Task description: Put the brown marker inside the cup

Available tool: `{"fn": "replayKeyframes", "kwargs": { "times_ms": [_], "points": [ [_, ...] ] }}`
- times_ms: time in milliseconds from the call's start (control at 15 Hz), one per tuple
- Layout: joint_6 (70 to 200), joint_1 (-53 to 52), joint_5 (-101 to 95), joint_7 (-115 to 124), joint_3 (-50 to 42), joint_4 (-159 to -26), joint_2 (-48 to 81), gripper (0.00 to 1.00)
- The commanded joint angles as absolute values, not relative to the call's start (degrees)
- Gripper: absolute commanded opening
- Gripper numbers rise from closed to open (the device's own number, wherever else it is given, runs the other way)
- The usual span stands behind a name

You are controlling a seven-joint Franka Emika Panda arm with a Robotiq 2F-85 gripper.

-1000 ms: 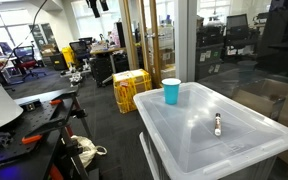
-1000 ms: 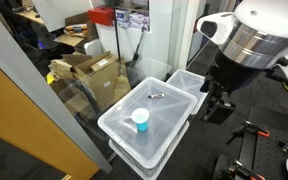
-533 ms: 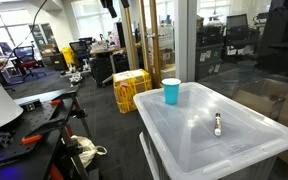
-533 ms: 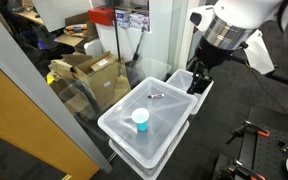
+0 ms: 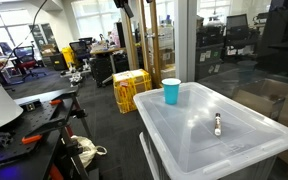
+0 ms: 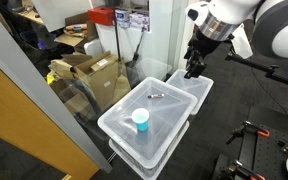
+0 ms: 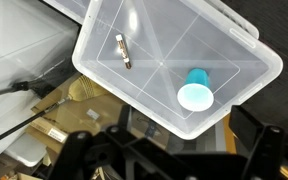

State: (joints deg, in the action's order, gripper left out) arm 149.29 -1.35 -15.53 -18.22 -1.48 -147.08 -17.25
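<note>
The brown marker [image 5: 218, 124] lies flat on the lid of a translucent plastic bin [image 5: 189, 140]. The cyan cup [image 5: 171, 91] stands upright near the lid's far corner, well apart from the marker. In both exterior views the marker [image 6: 156, 96] and cup [image 6: 140, 119] sit untouched on the lid. My gripper [image 6: 194, 70] hangs high in the air beyond the bin's far side, holding nothing. In the wrist view the marker [image 7: 122, 50] and cup [image 7: 195, 90] lie far below my gripper [image 7: 174, 160], whose dark fingers [image 7: 266, 148] stand wide apart.
A second translucent bin [image 6: 192, 84] stands beside the first. Cardboard boxes [image 6: 89, 70] sit behind glass panels. A yellow crate [image 5: 130, 90], office chairs and cluttered dark equipment [image 5: 34, 120] fill the floor around the bin.
The arm has swung across, carrying the gripper sideways, still high in the air. Marker and cup have not moved.
</note>
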Motion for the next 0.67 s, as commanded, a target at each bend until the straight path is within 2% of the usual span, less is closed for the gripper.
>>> {"fn": "replayKeyframes", "kwargs": {
  "times_ms": [0,467,600],
  "points": [
    [155.25,-0.99,-15.58,-22.53,-3.29,-144.98,-11.81,1.0],
    [163.36,0.75,-17.25,-21.41,-3.83,-142.6,-1.69,1.0],
    [161.91,0.44,-15.75,-22.05,-3.45,-143.97,-3.23,1.0]
  ]
}}
